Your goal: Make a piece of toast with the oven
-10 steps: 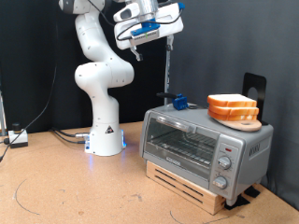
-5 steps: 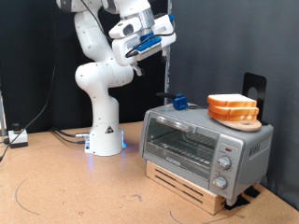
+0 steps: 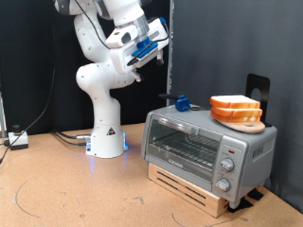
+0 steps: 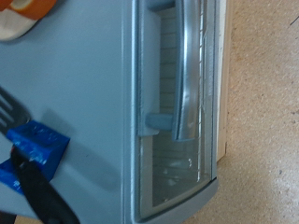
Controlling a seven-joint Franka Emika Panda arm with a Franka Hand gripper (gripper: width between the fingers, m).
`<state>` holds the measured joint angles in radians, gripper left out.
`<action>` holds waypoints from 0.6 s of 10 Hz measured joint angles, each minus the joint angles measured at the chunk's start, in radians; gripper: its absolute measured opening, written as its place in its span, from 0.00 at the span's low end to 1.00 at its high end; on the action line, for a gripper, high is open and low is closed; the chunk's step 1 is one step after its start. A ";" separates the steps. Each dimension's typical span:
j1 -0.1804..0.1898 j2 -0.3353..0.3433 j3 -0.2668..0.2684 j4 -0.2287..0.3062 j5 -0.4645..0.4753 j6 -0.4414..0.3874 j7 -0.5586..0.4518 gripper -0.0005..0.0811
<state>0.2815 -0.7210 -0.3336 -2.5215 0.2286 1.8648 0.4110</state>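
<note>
The robot's arm (image 3: 99, 57) is glossy white, built of rounded, bulbous segments joined by smooth curved housings, with thin dark seams where one link meets the next. Its base (image 3: 107, 142) flares into a white cone standing on the tabletop, with a faint blue glow at its foot (around seven o'clock of the cone). The hand end carries a white block with blue parts and dark trim. The gripper (image 3: 154, 47) is small and dark; no fingertip shows in the wrist view.
</note>
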 joint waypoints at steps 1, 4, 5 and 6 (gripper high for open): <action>-0.006 -0.001 0.000 -0.017 0.000 0.025 0.010 0.99; -0.021 0.000 0.006 -0.036 0.000 0.041 0.052 0.99; -0.017 0.001 0.004 -0.042 0.000 0.041 0.030 0.99; -0.016 0.006 0.010 -0.073 -0.001 0.106 0.025 0.99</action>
<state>0.2655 -0.7154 -0.3235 -2.5941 0.2277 1.9704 0.4361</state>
